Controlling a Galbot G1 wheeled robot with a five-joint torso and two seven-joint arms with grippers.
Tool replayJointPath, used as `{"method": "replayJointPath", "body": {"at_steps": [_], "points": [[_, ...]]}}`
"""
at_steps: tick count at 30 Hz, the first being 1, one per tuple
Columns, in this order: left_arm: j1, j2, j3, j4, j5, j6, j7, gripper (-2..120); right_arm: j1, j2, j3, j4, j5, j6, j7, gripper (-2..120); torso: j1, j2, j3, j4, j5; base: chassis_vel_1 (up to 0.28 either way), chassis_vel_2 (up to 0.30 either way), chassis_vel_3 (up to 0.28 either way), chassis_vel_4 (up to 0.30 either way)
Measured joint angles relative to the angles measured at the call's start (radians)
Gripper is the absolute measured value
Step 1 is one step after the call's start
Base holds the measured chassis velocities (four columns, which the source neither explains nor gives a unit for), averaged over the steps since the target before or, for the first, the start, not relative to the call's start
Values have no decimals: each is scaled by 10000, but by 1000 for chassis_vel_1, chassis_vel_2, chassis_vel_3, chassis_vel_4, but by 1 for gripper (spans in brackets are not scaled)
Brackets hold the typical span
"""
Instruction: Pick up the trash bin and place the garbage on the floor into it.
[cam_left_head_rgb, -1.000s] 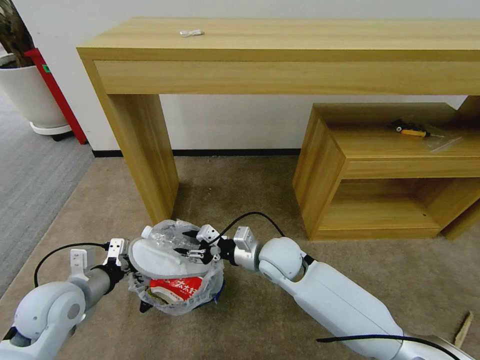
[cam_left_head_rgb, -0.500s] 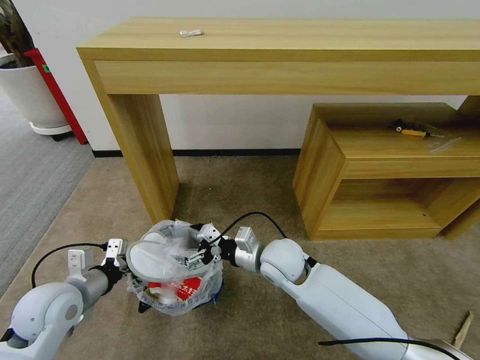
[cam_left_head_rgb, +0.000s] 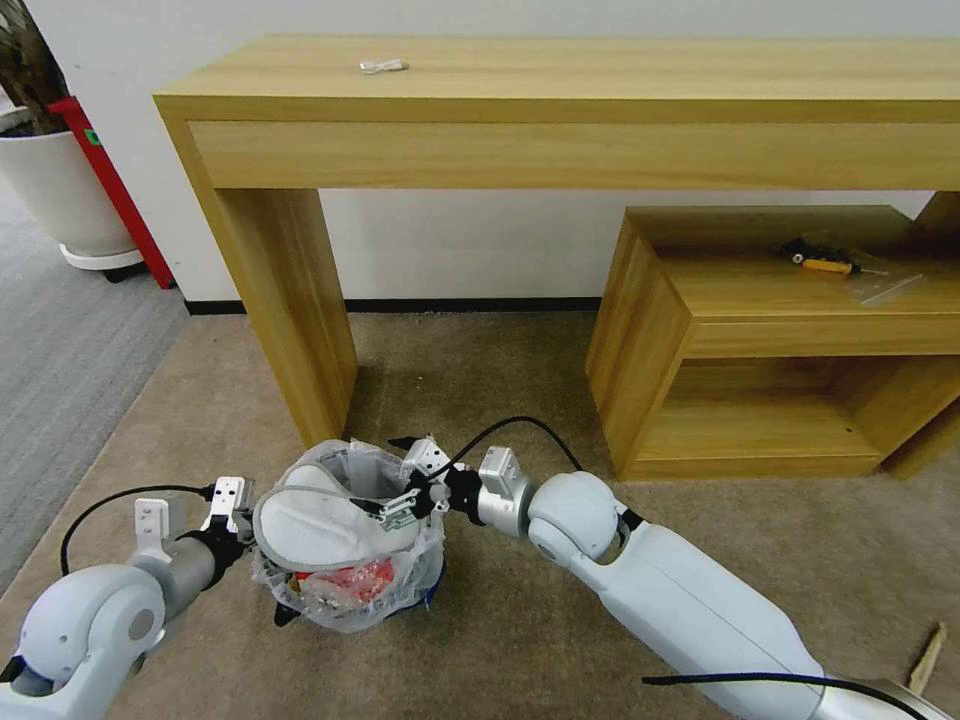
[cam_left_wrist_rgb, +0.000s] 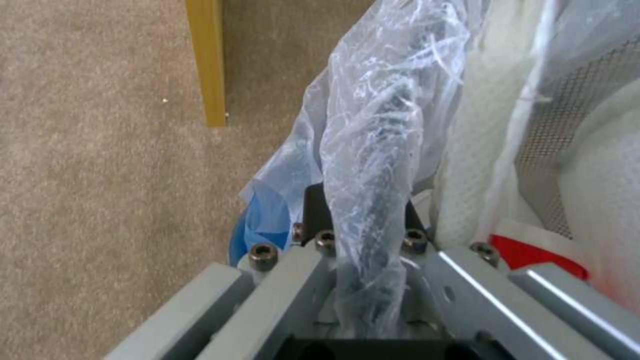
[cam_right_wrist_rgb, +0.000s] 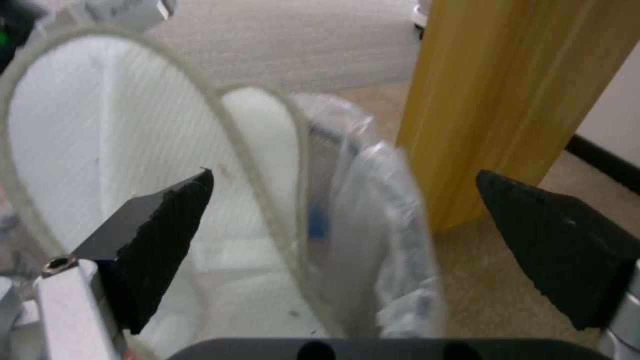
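Clamping left gripper (cam_left_head_rgb: 262, 535) jaws on bag-hidden trash bin (cam_left_head_rgb: 350, 600) rim; hovering right gripper (cam_left_head_rgb: 398, 478), jaws wide, over slipper (cam_left_head_rgb: 320, 525) burying red litter.

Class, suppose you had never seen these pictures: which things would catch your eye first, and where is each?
The overfilled trash bin on the floor by the desk leg, a white slipper lying across its top. The left end effector grips its bagged rim; the right end effector hangs open above the slipper.
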Motion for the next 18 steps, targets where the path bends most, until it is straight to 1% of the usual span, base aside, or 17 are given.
{"method": "replayJointPath", "body": {"at_steps": [4, 5, 9, 11, 12, 13, 16, 17, 18], "points": [[63, -32, -65, 12, 27, 0, 115, 0, -76, -18, 251, 216, 13, 0, 107, 100, 0, 0, 0, 0, 0, 0, 0, 0, 0], [81, -55, -93, 61, 47, 0, 162, 0, -154, -52, 400, 384, 43, 0, 275, 100, 0, 0, 0, 0, 0, 0, 0, 0, 0], [109, -64, -123, 100, 54, 0, 167, 0, -257, -141, 562, 526, 55, 8, 451, 100, 0, 0, 0, 0, 0, 0, 0, 0, 0], [174, -60, -200, 116, 51, 0, 266, 0, -504, -466, 920, 734, -15, 135, 703, 100, 0, 0, 0, 0, 1, 0, 0, 0, 0], [174, -60, -200, 116, 51, 0, 266, 0, -504, -466, 920, 734, -15, 135, 703, 100, 0, 0, 0, 0, 1, 0, 0, 0, 0], [198, -61, -237, 118, 47, 0, 328, 0, -615, -574, 1074, 789, -49, 186, 767, 100, 0, 0, 0, 0, 0, 0, 0, 0, 0], [276, -73, -336, 159, -7, 0, 638, 0, -1462, -883, 2199, 911, -249, 376, 833, 100, 0, 0, 0, 1, 1, 0, 0, 0, 0], [276, -73, -336, 159, -7, 0, 638, 0, -1462, -883, 2199, 911, -249, 376, 833, 100, 0, 0, 0, 1, 1, 0, 0, 0, 0], [288, -49, -342, 168, -16, 0, 724, 0, -1871, -992, 2713, 914, -382, 495, 836, 100, 0, 0, 0, 0, 2, 0, 0, 0, 0]]}}
